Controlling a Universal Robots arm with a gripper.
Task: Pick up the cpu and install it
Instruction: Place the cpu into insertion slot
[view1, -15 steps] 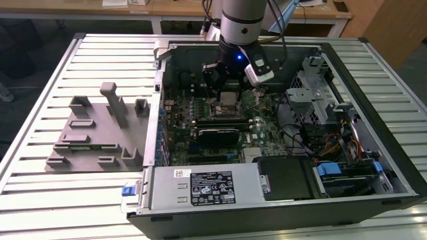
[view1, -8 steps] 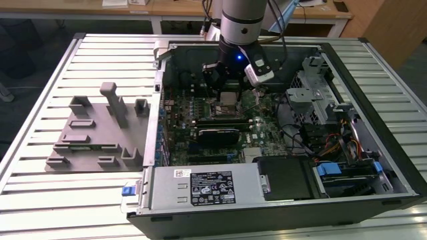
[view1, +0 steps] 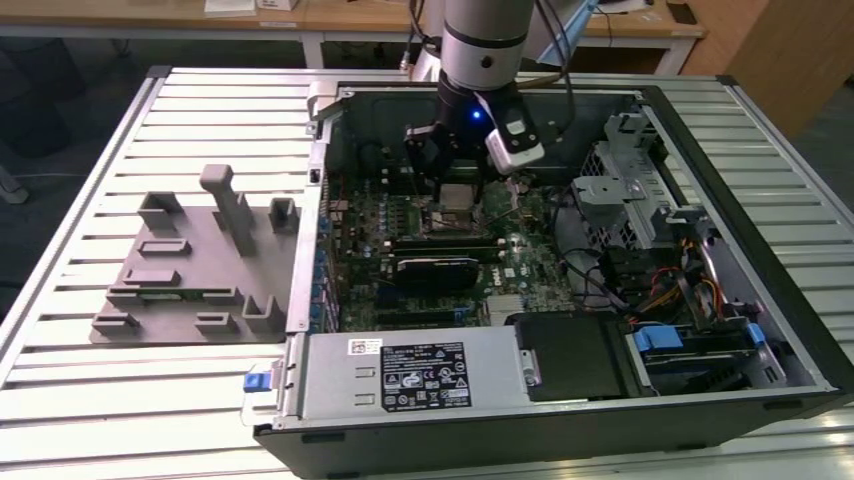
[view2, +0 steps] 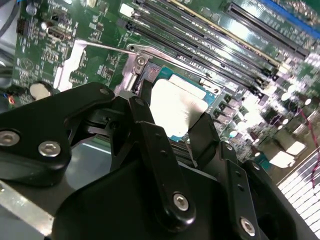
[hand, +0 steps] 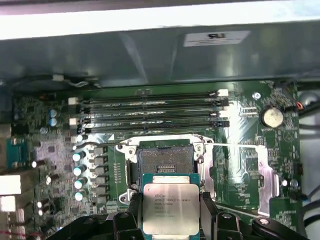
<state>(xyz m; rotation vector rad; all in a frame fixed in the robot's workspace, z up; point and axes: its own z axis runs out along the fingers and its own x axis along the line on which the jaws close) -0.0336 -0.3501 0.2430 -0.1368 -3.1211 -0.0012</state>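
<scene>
One black claw (hand: 171, 215) gripping flat silvery square cpu (hand: 170, 206), green motherboard (hand: 287, 150)

Silver-grey arm (view1: 483, 40) with black cables (view1: 570, 62), blue light (view1: 475, 116), black gripper (view2: 175, 112) with silver screws (view2: 181, 201).

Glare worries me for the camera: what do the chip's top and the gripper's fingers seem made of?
The cpu: silvery metal top, satin, catching bright light; green board-like rim. Fingers of the gripper: matte black, metal or plastic, can't tell which.

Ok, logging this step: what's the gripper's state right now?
The gripper is shut on the cpu, close to the open socket.
</scene>
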